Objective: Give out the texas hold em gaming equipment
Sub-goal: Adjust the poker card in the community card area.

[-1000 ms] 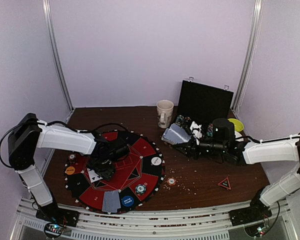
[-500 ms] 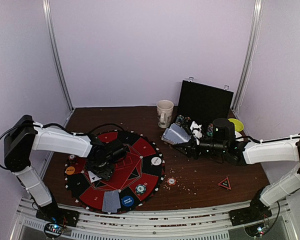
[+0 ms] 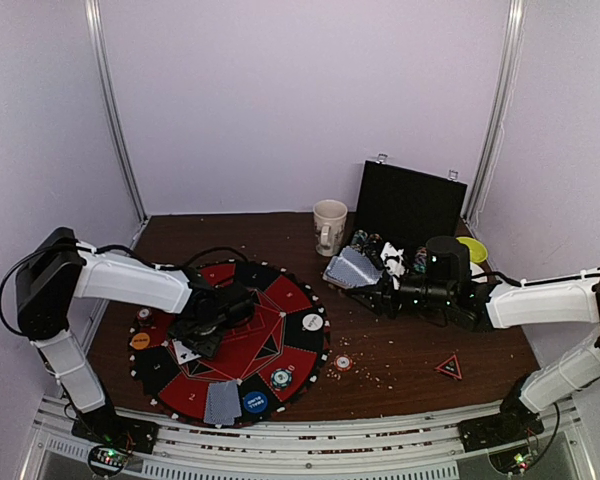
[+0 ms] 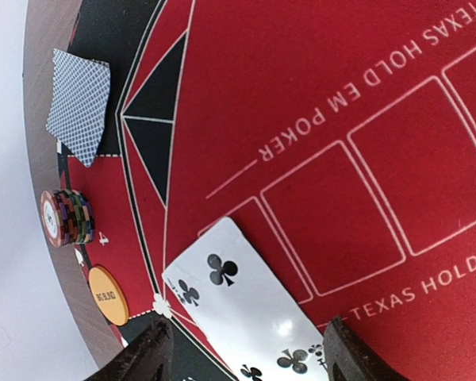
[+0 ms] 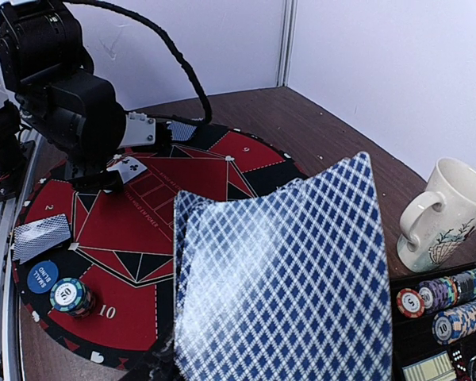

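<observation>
A round red and black poker mat (image 3: 280, 300) lies left of centre. On it a face-up clubs card (image 4: 246, 317) lies flat, and my left gripper (image 3: 202, 338) stands open over it, one finger (image 4: 147, 353) on each side. Around the mat are a face-down card (image 3: 222, 402), a blue disc (image 3: 254, 403), a white disc (image 3: 312, 322), an orange disc (image 3: 140, 341) and a chip stack (image 3: 281, 378). My right gripper (image 3: 372, 290) is shut on a fan of blue-backed cards (image 5: 285, 278), held above the table right of the mat; its fingers are hidden behind them.
An open black case (image 3: 408, 205) with rows of chips (image 5: 444, 294) stands at the back right, with a cream mug (image 3: 329, 227) to its left and a yellow-green bowl (image 3: 472, 248) to its right. A loose chip (image 3: 342, 363) and a red triangle (image 3: 448, 367) lie on the brown table.
My left gripper has shifted slightly toward the mat's middle and its jaws have narrowed a little. The face-up card stays where it lay. The right arm has not moved.
</observation>
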Controlling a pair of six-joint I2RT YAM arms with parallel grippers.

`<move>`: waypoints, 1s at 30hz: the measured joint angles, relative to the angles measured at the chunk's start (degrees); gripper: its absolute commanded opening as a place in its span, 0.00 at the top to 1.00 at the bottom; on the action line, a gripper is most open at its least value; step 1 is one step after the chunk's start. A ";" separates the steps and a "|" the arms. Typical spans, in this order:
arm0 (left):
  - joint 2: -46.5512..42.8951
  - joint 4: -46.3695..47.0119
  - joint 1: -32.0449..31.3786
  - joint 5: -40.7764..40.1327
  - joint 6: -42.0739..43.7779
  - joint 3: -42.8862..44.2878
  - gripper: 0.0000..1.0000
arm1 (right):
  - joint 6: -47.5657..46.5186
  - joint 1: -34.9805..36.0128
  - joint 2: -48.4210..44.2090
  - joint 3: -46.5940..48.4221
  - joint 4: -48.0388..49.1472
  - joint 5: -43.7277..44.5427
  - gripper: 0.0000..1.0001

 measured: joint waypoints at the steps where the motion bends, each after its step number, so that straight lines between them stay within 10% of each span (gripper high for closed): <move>1: 0.20 -0.28 0.00 -0.20 -0.17 0.17 0.33 | 0.00 0.00 0.00 0.00 0.00 0.00 0.53; 30: 6.01 -8.13 -2.54 -6.84 -1.25 4.20 0.29 | -0.02 0.00 -0.04 0.00 -0.04 0.00 0.53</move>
